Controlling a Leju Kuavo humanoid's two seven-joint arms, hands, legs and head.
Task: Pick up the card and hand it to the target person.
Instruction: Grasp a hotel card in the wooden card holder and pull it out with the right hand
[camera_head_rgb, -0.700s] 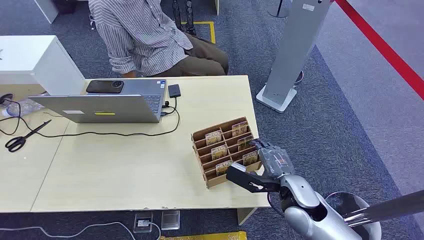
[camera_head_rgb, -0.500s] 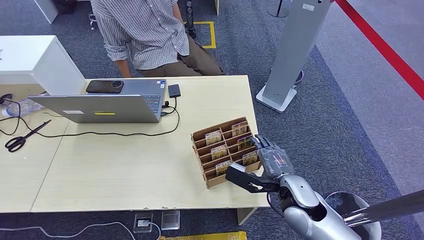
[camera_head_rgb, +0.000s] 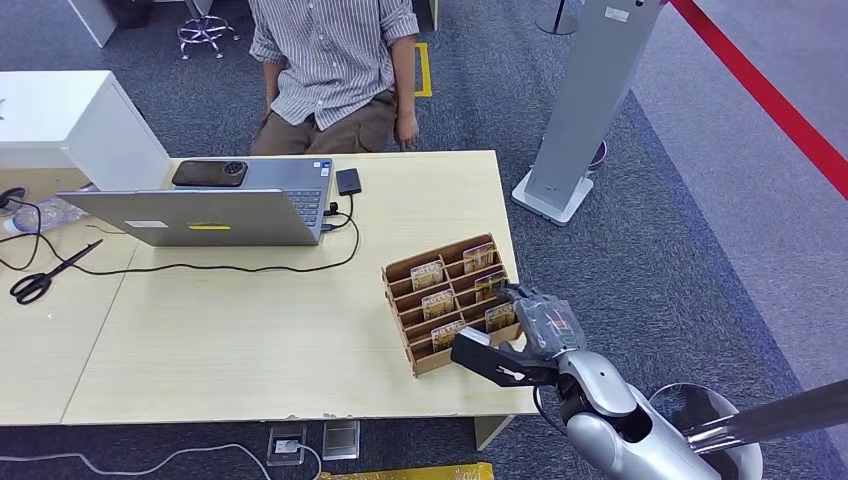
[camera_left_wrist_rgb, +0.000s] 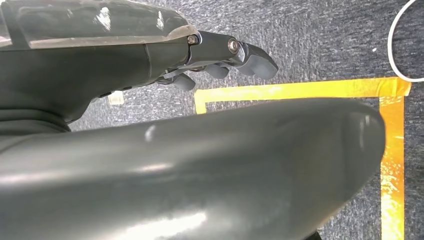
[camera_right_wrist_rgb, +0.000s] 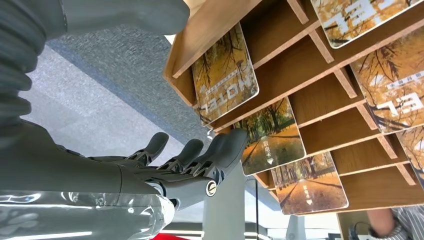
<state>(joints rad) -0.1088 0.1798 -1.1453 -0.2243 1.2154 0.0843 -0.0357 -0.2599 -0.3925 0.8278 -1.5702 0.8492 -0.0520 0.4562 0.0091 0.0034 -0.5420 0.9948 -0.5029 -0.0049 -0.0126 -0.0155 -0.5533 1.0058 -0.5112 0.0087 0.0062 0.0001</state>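
Note:
A wooden card rack (camera_head_rgb: 437, 362) stands at the table's right front corner with several autumn-photo cards in its slots. My right hand (camera_head_rgb: 522, 335) is at the rack's right end, fingers spread and holding nothing, the thumb in front of the rack's front wall. In the right wrist view its fingertips (camera_right_wrist_rgb: 226, 145) reach the rack's edge beside a card (camera_right_wrist_rgb: 270, 143), with another card (camera_right_wrist_rgb: 225, 76) one slot over. That end card (camera_head_rgb: 500, 317) stands just left of my fingers. A person (camera_head_rgb: 335, 70) in a striped shirt sits behind the table. My left hand (camera_left_wrist_rgb: 220, 57) hangs over the carpet, fingers loosely bent, empty.
On the table (camera_head_rgb: 250, 340) lie a laptop (camera_head_rgb: 200, 215) with a phone (camera_head_rgb: 210, 173) on it, a black cable, and scissors (camera_head_rgb: 45, 275) at the left. A white box (camera_head_rgb: 60, 125) stands at the back left. A grey pillar's base (camera_head_rgb: 553, 195) is right of the table.
The person has shifted from the left to sit facing the table's far edge. My right hand has eased slightly lower along the rack's right end.

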